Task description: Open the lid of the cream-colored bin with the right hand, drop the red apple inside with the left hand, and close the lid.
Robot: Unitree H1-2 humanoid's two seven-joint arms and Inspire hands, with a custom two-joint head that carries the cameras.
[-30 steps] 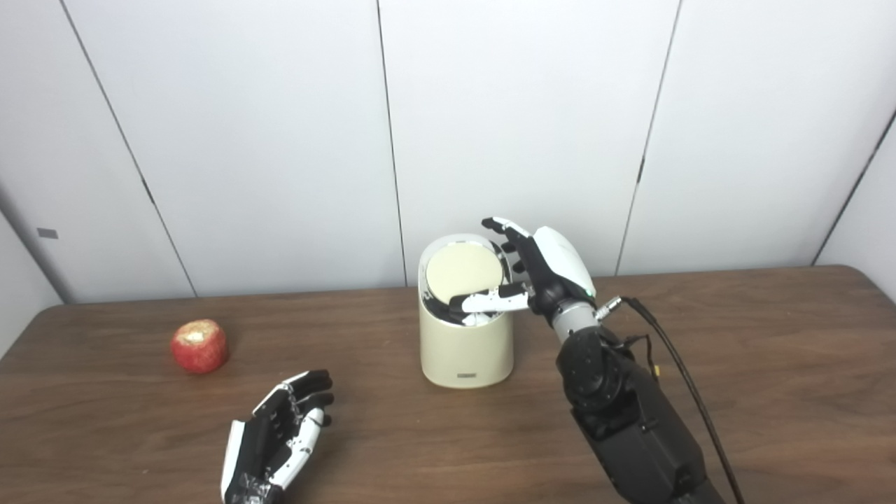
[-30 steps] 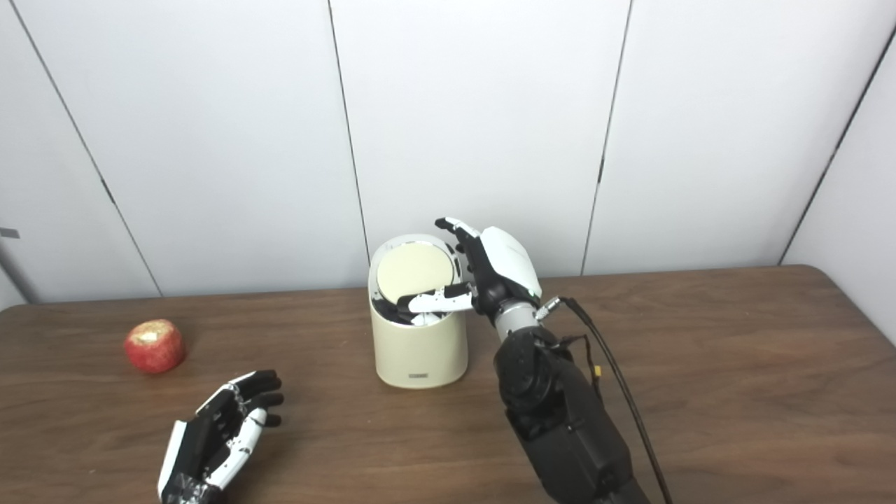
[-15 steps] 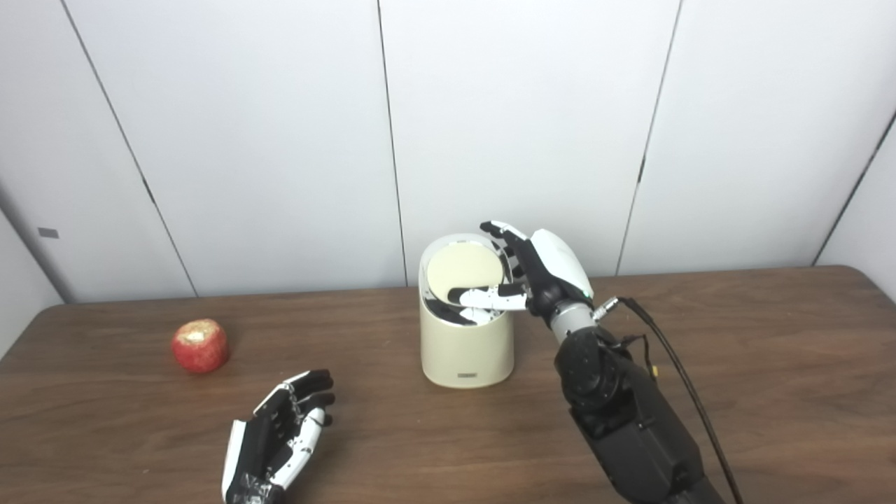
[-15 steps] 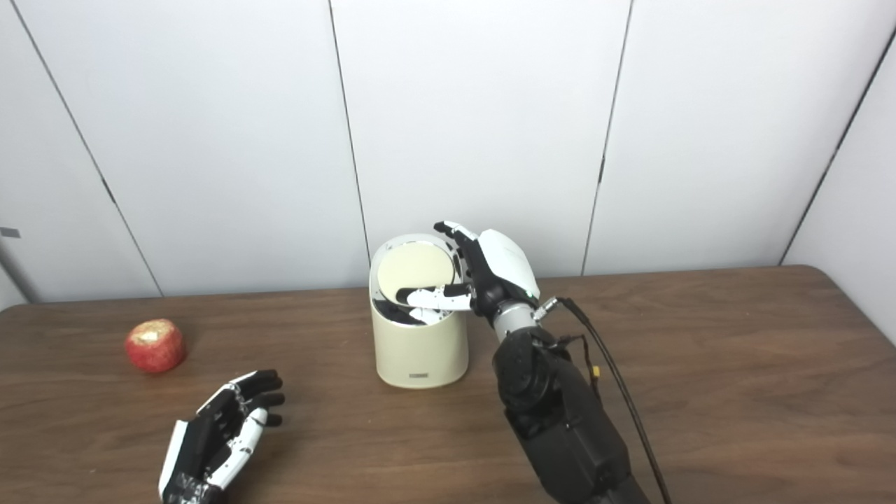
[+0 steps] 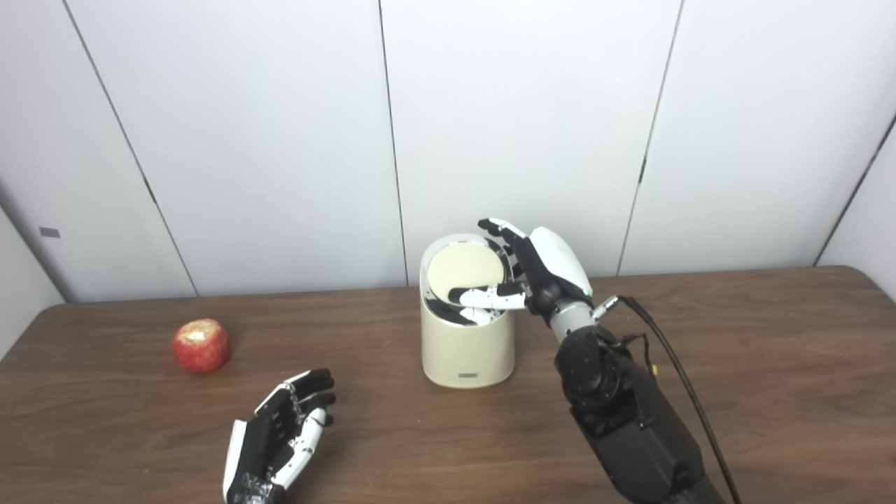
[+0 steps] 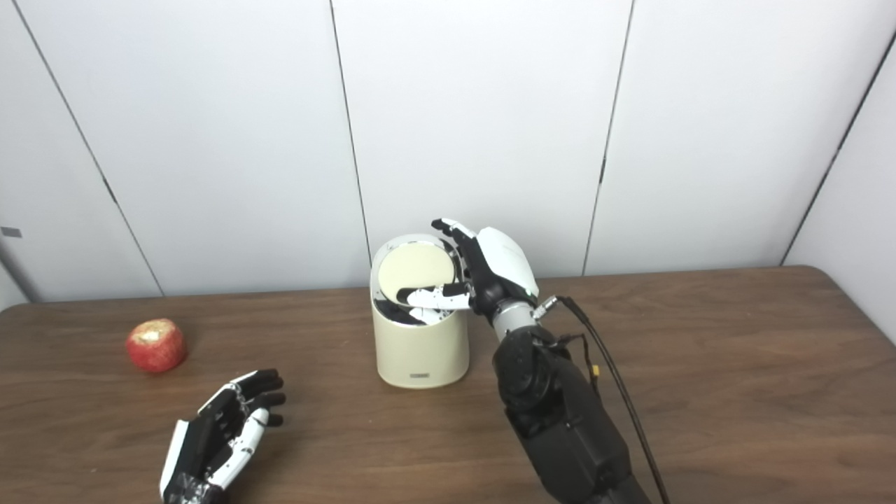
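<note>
The cream-colored bin (image 5: 465, 346) stands at the table's middle. Its round lid (image 5: 462, 269) is shut, lying flat in a shiny rim that mirrors the hand at the front. My right hand (image 5: 542, 269) is part open around the lid, thumb across its lower front and fingers behind its right rim. The red apple (image 5: 201, 344), pale patch on top, sits on the table far left of the bin. My left hand (image 5: 280, 430) hovers part shut and holds nothing, near the front edge, below and to the right of the apple.
The brown wooden table (image 5: 770, 364) spans the view, with white wall panels behind it. A black cable (image 5: 672, 364) runs from my right wrist down along the forearm.
My right hand has edged slightly left, its thumb sliding a little further across the lid. The lid stays shut. Apple and left hand have not moved.
</note>
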